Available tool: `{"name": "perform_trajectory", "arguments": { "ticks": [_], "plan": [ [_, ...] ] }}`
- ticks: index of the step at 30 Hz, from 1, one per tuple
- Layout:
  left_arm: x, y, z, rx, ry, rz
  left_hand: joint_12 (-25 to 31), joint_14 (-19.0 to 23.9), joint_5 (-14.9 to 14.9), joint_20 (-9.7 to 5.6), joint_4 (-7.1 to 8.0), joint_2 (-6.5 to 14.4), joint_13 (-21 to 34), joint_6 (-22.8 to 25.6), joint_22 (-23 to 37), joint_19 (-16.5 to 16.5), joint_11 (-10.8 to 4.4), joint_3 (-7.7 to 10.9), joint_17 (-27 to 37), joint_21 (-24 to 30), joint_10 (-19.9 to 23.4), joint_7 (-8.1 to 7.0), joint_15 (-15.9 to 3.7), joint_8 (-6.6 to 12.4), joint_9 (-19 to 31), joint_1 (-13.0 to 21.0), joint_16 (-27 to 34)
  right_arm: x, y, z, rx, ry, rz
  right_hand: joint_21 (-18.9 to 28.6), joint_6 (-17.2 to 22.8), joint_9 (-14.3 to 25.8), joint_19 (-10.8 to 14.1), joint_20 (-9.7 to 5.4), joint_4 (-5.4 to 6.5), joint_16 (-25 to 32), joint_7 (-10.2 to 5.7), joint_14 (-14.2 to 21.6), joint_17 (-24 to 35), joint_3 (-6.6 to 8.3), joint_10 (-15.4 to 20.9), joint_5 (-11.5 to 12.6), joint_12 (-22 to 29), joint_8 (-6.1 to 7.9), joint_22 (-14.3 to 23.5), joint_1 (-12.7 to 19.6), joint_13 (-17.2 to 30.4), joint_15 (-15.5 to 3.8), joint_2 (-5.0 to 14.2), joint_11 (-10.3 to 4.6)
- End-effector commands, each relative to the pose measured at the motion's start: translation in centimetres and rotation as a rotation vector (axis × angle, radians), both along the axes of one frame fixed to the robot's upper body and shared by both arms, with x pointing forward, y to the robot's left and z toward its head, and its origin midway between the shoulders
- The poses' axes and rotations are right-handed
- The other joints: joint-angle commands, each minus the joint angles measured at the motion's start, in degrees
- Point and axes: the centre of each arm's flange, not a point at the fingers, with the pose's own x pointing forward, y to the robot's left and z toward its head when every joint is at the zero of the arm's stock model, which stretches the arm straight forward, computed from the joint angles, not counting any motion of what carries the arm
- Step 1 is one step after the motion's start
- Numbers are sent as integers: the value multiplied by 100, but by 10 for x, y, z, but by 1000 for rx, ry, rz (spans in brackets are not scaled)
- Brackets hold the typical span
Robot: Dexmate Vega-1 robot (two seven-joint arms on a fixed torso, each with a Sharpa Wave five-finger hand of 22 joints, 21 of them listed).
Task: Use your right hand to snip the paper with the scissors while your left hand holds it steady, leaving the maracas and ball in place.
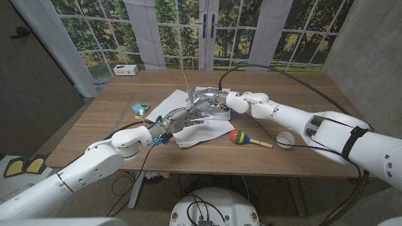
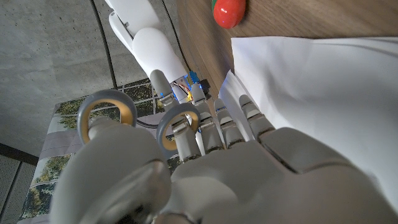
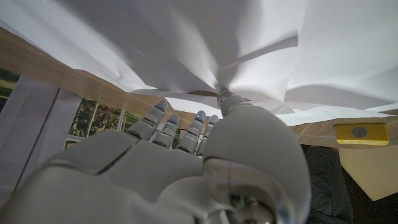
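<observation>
White paper (image 1: pixel 200 130) on our table (image 1: pixel 94 125): left robot hand (image 1: pixel 182 118) grips scissors (image 1: pixel 189 100); right robot hand (image 1: pixel 210 100) seems to pinch the paper.

White paper (image 1: pixel 200 129) lies rumpled at mid-table, scissors (image 1: pixel 188 100) standing upright over it, with the red-green-yellow maraca (image 1: pixel 242 137) and white ball (image 1: pixel 286 140) beside it to the right.

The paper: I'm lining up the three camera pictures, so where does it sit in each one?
Head view: paper lies mid-table, under both hands, left of the maraca.
Left wrist view: it spreads from the fingers of the left hand to the picture's right edge.
Right wrist view: crumpled sheets span the top, beyond the right hand.
Shared landmark: the paper's edge on the wooden table.
</observation>
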Motion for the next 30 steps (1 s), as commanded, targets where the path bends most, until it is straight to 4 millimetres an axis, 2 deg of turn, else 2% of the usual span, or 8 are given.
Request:
{"name": "perform_trajectory", "arguments": {
  "ticks": [1,8,15,17,20,25,26,30],
  "plan": [
    [0,0,-1,-3,-1,3,0,44,-1,-57,43,4,10,-89,9,7,-723,-16,-3,-20,796,140,-247,1,14,45,-13,1,1,-2,3,-1,2,24,89,8,48,-644,33,59,7,19,4,1,87,-28,66,48,9,-23,32,-1083,-77,3],
    [0,0,-1,-3,1,0,-1,48,-2,-55,50,4,15,-71,9,10,-728,-18,-3,-20,805,123,-245,5,17,43,-12,2,0,-3,10,0,-2,29,356,15,83,-633,79,94,1,78,8,3,262,-34,115,85,10,-87,67,-1082,-75,3],
    [0,0,-1,-2,0,2,-5,45,-3,-57,57,3,19,-65,9,10,-724,-21,-3,-20,805,133,-243,7,23,41,-14,3,0,-4,24,7,4,61,951,29,260,-535,82,226,-4,256,10,-68,777,-40,223,151,15,-198,154,-1045,-98,-13],
    [0,0,-2,-4,2,1,-5,47,-4,-58,59,4,21,-53,9,11,-729,-21,-3,-20,809,144,-242,7,18,42,-13,3,0,-4,26,9,6,68,1166,32,324,-545,77,288,-4,358,18,-49,974,-27,266,180,19,-199,182,-1059,-81,-7],
    [0,0,-2,-3,2,1,-7,53,-4,-59,61,5,23,-50,9,10,-733,-20,-3,-21,808,142,-247,4,14,43,-12,3,-1,-5,40,12,17,92,1371,36,433,-562,145,379,-3,500,45,-18,1137,-13,290,198,25,-251,210,-1069,-42,-9],
    [0,0,-2,-5,2,1,-9,50,-4,-61,65,3,26,-42,9,11,-732,-22,-3,-21,814,137,-246,4,15,45,-13,3,-3,-5,69,6,34,128,1792,48,646,-571,166,523,-3,754,80,91,1534,-4,372,249,35,-233,272,-1082,-52,8],
    [0,0,-2,-6,1,1,-10,53,-4,-61,65,3,27,-37,9,11,-734,-22,-3,-21,812,138,-243,3,11,45,-12,3,-3,-5,73,8,35,121,1982,56,673,-564,171,557,1,840,81,130,1702,-6,412,281,38,-229,302,-1100,-65,21],
    [-1,1,-2,-7,2,2,-12,52,-4,-61,69,5,30,-39,9,11,-729,-22,-3,-21,813,128,-248,2,14,45,-13,3,-4,-5,85,2,43,138,2042,62,740,-559,180,597,2,924,93,175,1767,0,422,281,41,-215,320,-1108,-25,18]
  ]
}}
